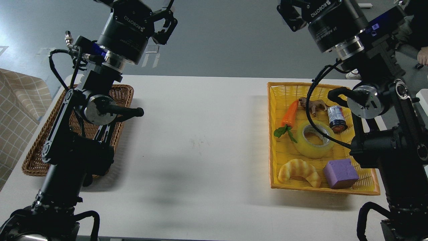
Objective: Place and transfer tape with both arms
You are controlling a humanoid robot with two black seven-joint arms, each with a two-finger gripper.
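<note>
The tape, a translucent yellow roll with a pale core, lies flat in the middle of the yellow basket on the right side of the table. My left gripper is raised high at the upper left, far from the tape, its fingers spread with nothing between them. At the top edge, well above and behind the basket, my right gripper is partly cut off. Its fingers cannot be told apart. A black cable from the right arm crosses in front of the tape.
In the yellow basket with the tape lie a toy carrot, a small animal figure, a little can, a croissant toy and a purple block. A brown wicker basket sits at the left, largely behind my left arm.
</note>
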